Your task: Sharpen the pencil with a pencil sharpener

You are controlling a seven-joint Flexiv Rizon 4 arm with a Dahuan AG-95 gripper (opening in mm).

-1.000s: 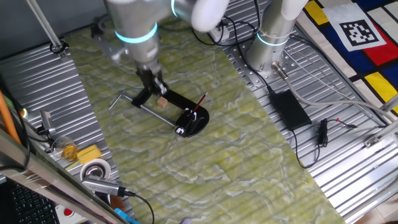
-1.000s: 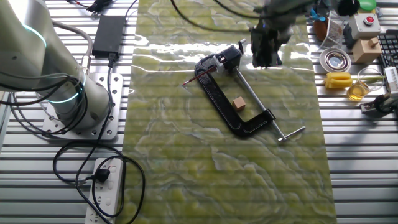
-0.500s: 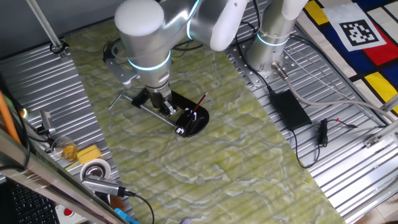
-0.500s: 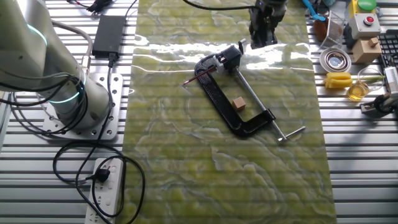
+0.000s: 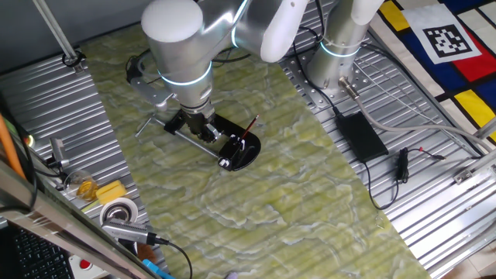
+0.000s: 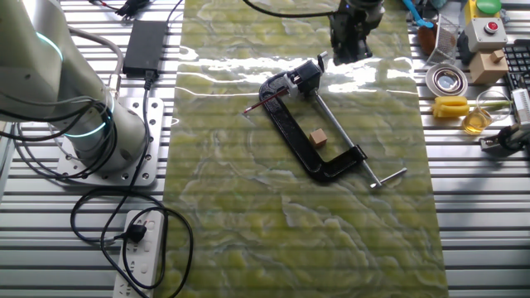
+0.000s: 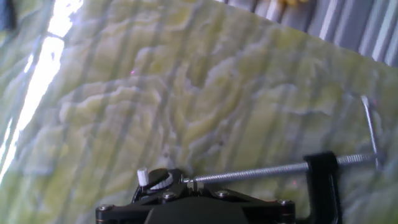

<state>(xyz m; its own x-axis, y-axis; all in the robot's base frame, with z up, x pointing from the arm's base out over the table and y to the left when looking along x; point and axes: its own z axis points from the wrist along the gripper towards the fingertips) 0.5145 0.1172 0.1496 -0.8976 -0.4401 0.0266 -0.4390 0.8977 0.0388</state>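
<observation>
The pencil (image 5: 249, 130) is a short dark red stick lying across the round black end of a C-clamp (image 5: 242, 153). In the other fixed view the pencil (image 6: 263, 104) lies at the clamp's (image 6: 298, 141) left end, its end toward a small black piece with a white tip (image 6: 303, 77) held in the clamp's jaw. My gripper (image 5: 203, 129) hangs above the clamp's silver screw rod (image 5: 186, 138), apart from the pencil. In the other fixed view the gripper (image 6: 349, 50) is dark and I cannot see its gap. The hand view shows the black housing (image 7: 193, 213), the rod (image 7: 267, 171) and the mat.
A small brown block (image 6: 317, 137) lies inside the clamp's frame. Yellow pieces (image 5: 108, 191), a tape roll (image 5: 118, 211) and tools sit on the metal deck at the left. A black power brick (image 5: 359, 133) and cables lie at the right by the arm's base (image 5: 341, 46).
From one second ago the arm swung over the clamp and the gripper moved toward the mat's far edge in the other fixed view. In the last half second it has barely moved.
</observation>
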